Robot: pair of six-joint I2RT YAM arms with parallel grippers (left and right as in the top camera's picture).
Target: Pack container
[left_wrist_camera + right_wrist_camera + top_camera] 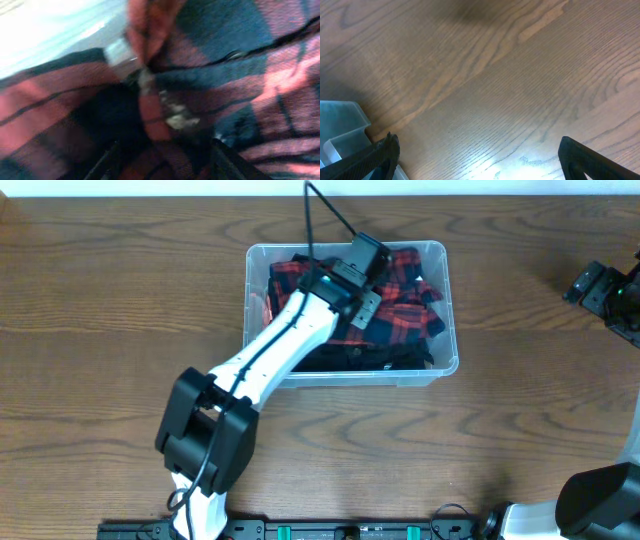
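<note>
The container (pixel 440 255) is a clear plastic bin on the wooden table, and a red-and-black plaid cloth (pixel 405 310) fills it. My left arm reaches into it from the front left. The left gripper (pixel 366 304) is pressed down into the cloth near the bin's middle. In the left wrist view the plaid cloth (pixel 235 75) fills the frame, and a bunched fold sits between the two dark fingers of the left gripper (pixel 165 152), which are opening to let it go. My right gripper (pixel 600 288) stands open at the far right, over bare wood in the right wrist view (pixel 479 145).
The wooden table (pixel 120 300) stretches to the left, front and right of the bin. A clear plastic corner (pixel 342 127) shows at the lower left of the right wrist view. The arm bases (pixel 205 440) stand along the front edge.
</note>
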